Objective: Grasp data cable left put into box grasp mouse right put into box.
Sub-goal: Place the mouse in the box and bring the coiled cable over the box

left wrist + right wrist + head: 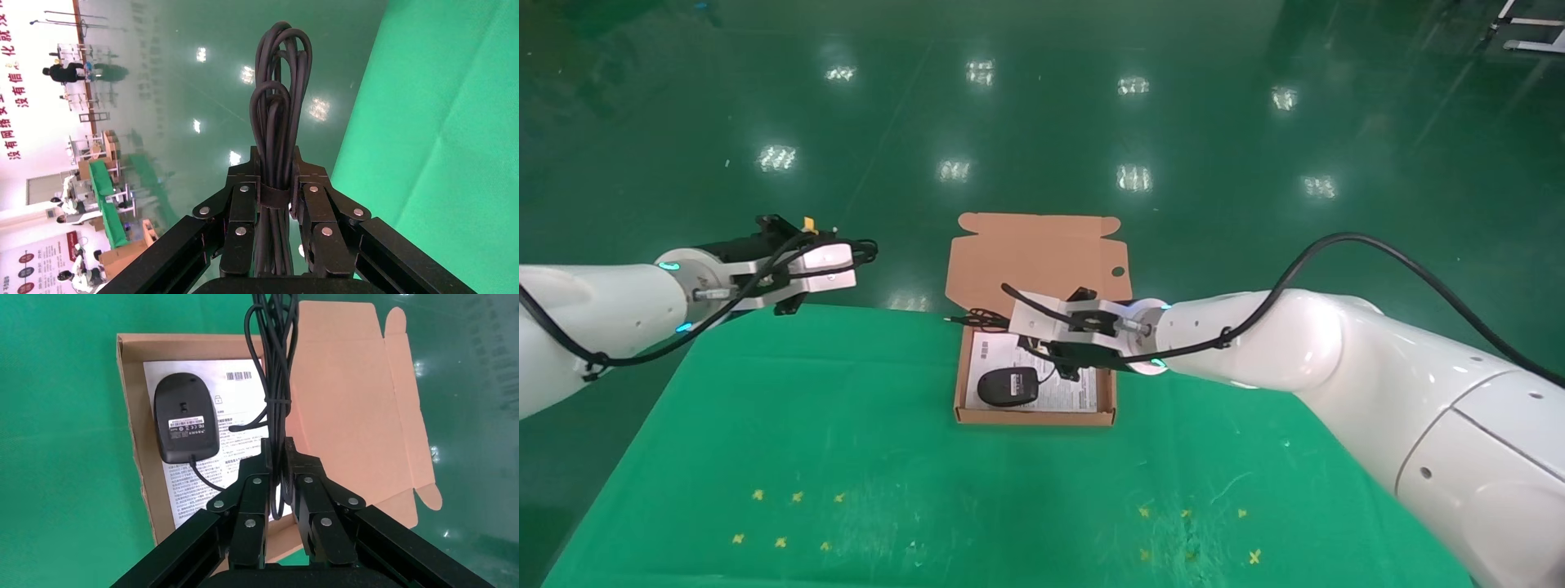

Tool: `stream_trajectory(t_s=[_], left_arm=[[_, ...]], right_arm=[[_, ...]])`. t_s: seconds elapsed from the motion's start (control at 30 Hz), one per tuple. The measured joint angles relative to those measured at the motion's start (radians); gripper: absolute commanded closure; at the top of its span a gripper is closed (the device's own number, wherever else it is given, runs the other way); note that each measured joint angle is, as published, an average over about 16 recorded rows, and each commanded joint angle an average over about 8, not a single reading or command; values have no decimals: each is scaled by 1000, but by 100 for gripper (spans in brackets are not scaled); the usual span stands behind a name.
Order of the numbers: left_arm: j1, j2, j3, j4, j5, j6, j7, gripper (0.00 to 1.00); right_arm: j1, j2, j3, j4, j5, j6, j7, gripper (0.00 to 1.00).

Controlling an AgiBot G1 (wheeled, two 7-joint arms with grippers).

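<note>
The data cable [278, 92], a strapped black bundle of loops, is clamped in my shut left gripper [274, 162]. In the head view that gripper [850, 257] hangs in the air over the table's far left edge, the cable's loops [869, 247] sticking out past it. The mouse [1008, 386] lies bottom up on the white sheet inside the box [963, 384], whose lid [1042, 253] is open at the back. My right gripper [1013, 314] hovers over the box, shut on the mouse's bundled cord [278, 386]. The right wrist view shows the mouse [185, 418] and the box wall [130, 416].
The green cloth-covered table [805, 425] has small yellow cross marks [797, 496] near its front on both sides. Shiny green floor lies beyond the far edge.
</note>
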Motion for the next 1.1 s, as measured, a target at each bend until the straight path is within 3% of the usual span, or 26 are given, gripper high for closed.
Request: stream_trajectory(t_s=[0.53, 0.83, 1.1], left_arm=[[58, 91, 50, 24, -89, -84, 87, 100], [117, 201, 106, 116, -140, -225, 185, 100], [136, 297, 181, 246, -211, -351, 289, 100]], right_arm=[[32, 84, -26, 67, -32, 10, 42, 0], [74, 215, -52, 185, -87, -5, 112, 0], [114, 351, -88, 359, -169, -33, 234, 0]])
